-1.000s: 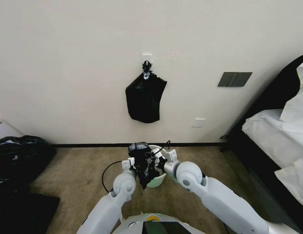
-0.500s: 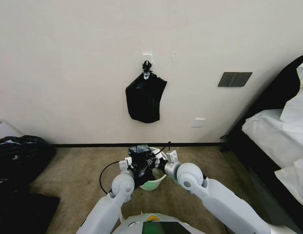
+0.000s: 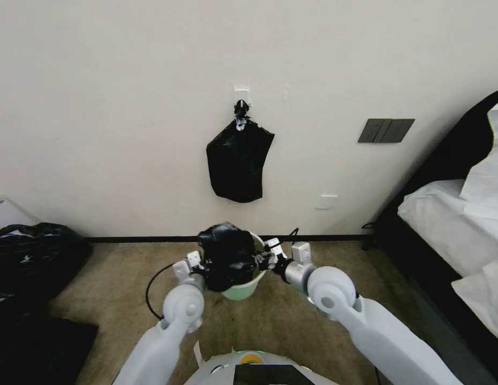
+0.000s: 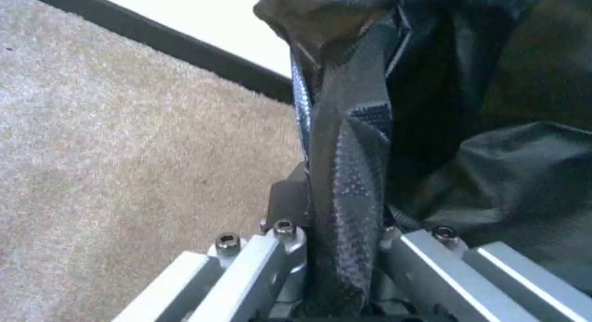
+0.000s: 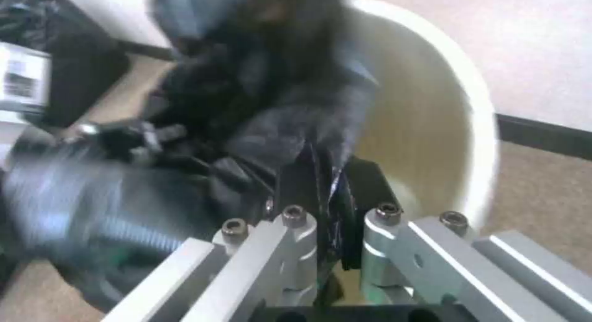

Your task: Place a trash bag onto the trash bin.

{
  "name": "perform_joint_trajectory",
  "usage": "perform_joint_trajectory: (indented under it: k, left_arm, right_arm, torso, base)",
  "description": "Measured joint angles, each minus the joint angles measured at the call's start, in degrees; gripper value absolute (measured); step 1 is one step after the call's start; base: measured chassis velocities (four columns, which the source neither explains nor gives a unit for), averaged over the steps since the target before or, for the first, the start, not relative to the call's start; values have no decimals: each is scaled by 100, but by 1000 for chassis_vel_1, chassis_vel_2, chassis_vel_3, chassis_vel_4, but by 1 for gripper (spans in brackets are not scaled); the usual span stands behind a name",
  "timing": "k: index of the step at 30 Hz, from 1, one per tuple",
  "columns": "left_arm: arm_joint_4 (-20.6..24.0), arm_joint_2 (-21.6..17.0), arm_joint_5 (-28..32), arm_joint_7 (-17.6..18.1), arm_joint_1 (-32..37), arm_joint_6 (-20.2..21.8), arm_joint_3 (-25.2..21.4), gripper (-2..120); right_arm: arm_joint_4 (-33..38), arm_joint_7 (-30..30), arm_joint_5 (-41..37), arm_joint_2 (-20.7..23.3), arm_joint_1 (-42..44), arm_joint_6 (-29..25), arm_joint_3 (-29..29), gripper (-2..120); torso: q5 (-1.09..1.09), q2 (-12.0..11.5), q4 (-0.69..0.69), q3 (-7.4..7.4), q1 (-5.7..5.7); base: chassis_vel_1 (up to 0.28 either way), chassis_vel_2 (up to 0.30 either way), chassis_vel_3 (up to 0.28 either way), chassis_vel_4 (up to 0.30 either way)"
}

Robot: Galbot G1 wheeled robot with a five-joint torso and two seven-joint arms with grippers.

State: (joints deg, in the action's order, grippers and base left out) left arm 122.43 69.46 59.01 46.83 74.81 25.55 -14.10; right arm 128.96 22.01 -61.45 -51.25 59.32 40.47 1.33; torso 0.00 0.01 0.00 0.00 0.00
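Head view shows you the thin, crinkly black plastic trash bag (image 3: 227,259) bunched over the pale green round plastic trash bin (image 3: 243,286), both the left end effector (image 3: 205,270) and right end effector (image 3: 262,260) clenched on its limp, slippery film, best gripped at the mouth's edge.

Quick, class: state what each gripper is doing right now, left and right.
Left gripper: shut on the trash bag, at the left side of the trash bin.
Right gripper: shut on the trash bag, at the bin's right side.
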Motion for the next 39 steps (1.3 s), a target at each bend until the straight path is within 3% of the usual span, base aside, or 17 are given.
perform_joint_trajectory:
  k: [15,27,31,36,39]
  left_arm:
    - [555,-244,174,-175,610,75,-472,4]
    - [711,-336,171,-198,785,162,-545,4]
    - [797,-335,81,-199,840,273,-515,4]
    - [832,-378,72,-216,845,281,-530,4]
    - [820,-455,70,-245,763,281,-564,4]
  right_arm:
    - [225,-164,-144,211,784,-3,1004,6]
    - [207,-342,41,257,1050,-6,1196,6]
    - [470,-726,753,309,1220,-16,1186,20]
    - [637,-886,1065,342,1329,-30,1301,33]
    - [854,-1200,1223,442,1445,-28,1527,49]
  torso:
    - [1,0,-1,0,0]
    - [1,0,0,0,0]
    - [0,0,0,0,0]
    - [0,0,-1,0,0]
    - [0,0,0,0,0]
  base:
    - [0,0,0,0]
    - [0,0,0,0]
    - [0,0,0,0]
    - [0,0,0,0]
    - [0,0,0,0]
